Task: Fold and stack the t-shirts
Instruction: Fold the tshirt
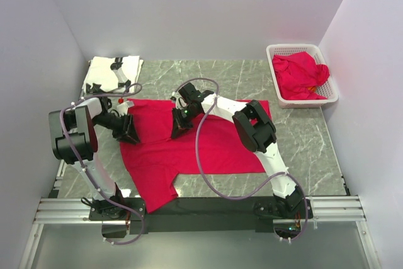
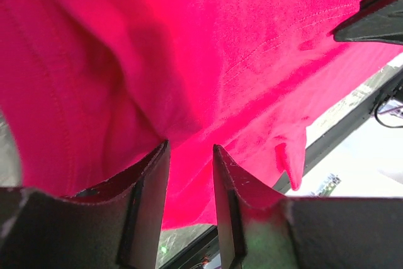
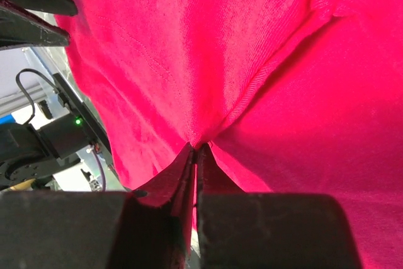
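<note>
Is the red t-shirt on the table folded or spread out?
Spread out, not folded: the red t-shirt lies mostly flat on the table, one sleeve out toward the near edge.

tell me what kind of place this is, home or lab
Probably a robot lab cell: plain white walls box in a marble-patterned table, two robot arms are bolted to a rail at its near edge, and a red t-shirt lies spread.

A grey marble-patterned tabletop (image 1: 296, 137) sits enclosed by plain pale walls (image 1: 201, 11) on three sides, evenly lit, with a silver metal rail (image 1: 334, 206) along its near edge.
</note>
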Controlling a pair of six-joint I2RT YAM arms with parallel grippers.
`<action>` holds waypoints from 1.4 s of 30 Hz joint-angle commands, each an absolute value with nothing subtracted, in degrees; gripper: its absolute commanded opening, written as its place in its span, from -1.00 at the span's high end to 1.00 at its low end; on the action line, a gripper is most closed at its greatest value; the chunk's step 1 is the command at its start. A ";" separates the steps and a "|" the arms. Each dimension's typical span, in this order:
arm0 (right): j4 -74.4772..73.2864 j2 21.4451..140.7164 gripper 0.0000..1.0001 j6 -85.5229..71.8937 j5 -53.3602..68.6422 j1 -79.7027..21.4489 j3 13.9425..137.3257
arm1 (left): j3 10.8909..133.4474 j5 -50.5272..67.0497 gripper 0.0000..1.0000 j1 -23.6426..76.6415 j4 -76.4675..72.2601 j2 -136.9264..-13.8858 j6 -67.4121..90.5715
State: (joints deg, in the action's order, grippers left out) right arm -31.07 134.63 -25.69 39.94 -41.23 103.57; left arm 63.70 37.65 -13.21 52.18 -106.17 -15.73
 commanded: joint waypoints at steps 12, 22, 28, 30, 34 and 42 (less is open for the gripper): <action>-29.97 133.86 1.00 -25.40 41.31 -41.31 105.56 | 66.36 37.00 0.26 -14.15 51.68 -105.82 -13.89; -30.15 133.77 1.00 -25.14 41.57 -41.22 105.29 | 65.74 37.44 0.31 -12.83 49.75 -107.14 -12.30; -30.23 133.77 1.00 -25.05 41.84 -41.04 105.38 | 66.18 38.14 0.56 -12.66 50.01 -106.88 -12.13; -30.15 133.60 1.00 -25.05 42.01 -41.05 105.38 | 66.62 38.67 0.77 -12.66 50.80 -106.00 -12.57; -30.06 133.07 1.00 -24.87 42.54 -40.96 105.47 | 67.15 39.90 0.99 -12.66 52.37 -104.24 -13.53; -30.15 131.75 1.00 -24.87 44.12 -40.69 105.56 | 67.15 40.43 0.99 -12.74 54.84 -99.76 -15.21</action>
